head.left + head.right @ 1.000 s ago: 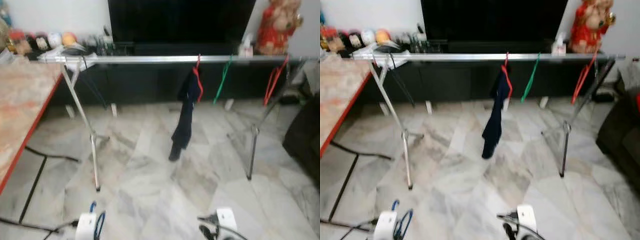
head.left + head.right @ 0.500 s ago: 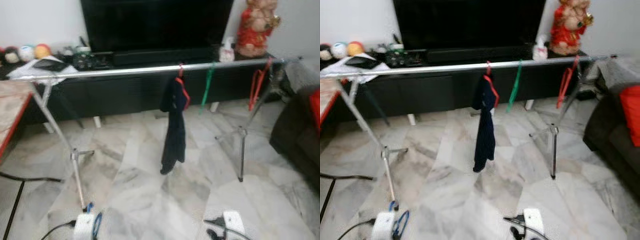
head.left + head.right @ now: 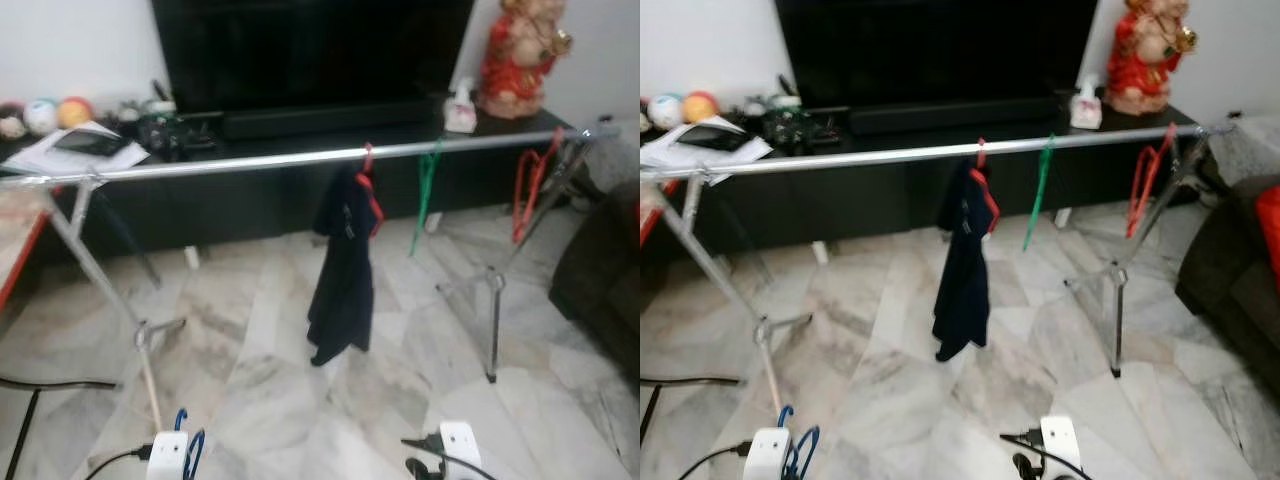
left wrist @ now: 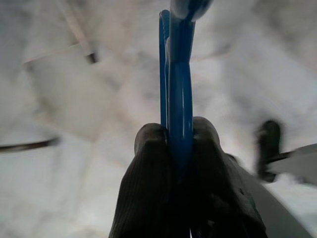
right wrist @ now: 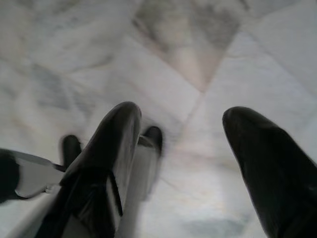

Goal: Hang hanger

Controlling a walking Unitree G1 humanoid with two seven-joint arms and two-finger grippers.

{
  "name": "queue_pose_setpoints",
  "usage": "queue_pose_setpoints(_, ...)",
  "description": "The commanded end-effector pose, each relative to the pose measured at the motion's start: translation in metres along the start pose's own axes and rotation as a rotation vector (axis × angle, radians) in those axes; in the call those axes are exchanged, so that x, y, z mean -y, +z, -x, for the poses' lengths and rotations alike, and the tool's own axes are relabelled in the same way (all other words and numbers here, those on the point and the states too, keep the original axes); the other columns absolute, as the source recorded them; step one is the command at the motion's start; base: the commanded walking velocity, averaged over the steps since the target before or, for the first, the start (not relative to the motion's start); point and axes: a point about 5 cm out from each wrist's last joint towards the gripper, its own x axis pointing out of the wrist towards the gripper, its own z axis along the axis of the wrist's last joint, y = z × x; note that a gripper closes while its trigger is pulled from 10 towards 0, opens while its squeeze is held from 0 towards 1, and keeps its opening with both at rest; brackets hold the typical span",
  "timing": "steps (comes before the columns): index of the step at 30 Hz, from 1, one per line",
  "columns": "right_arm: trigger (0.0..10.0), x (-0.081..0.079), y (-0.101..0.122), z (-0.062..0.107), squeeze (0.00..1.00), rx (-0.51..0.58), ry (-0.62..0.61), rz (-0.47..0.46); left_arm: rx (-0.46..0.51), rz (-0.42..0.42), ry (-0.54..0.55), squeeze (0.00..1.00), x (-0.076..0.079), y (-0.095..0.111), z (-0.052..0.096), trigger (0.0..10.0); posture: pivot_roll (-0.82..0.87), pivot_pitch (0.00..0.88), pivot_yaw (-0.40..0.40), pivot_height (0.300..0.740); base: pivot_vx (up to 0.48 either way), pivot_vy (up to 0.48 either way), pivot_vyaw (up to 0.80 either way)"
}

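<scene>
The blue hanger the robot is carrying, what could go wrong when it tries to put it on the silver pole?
The left gripper pinches the blue hanger in shut jaws well above the floor, far below the silver pole. It could slip or twist on the lift up. The pole already carries a red hanger with a dark garment, a green hanger and another red hanger; the blue one might knock them.

a drying rail (image 3: 250, 163) runs across the room before a low tv cabinet (image 3: 250, 195).
a garment (image 3: 342, 270) hangs mid-rail, two hangers (image 3: 424, 195) to its right; a sofa (image 3: 600, 280) stands far right, a table (image 3: 15, 250) far left.
</scene>
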Motion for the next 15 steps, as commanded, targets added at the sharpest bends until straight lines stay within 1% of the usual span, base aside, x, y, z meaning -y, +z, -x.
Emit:
queue_pose_setpoints(1,10.0,-0.0054,0.0094,-0.0021,0.00,0.030,0.012,0.001,-0.018,-0.021,0.021,0.00,-0.0097,-0.0037,0.0012,10.0,-0.05,0.020,-0.039,0.740,0.311,0.000,0.00)
queue_pose_setpoints(15,10.0,-0.0084,0.0110,-0.0028,0.00,0.033,0.023,0.015,-0.020,-0.029,0.019,0.00,-0.0092,-0.0042,0.0012,10.0,-0.04,0.025,-0.032,0.740,0.314,0.000,0.00)
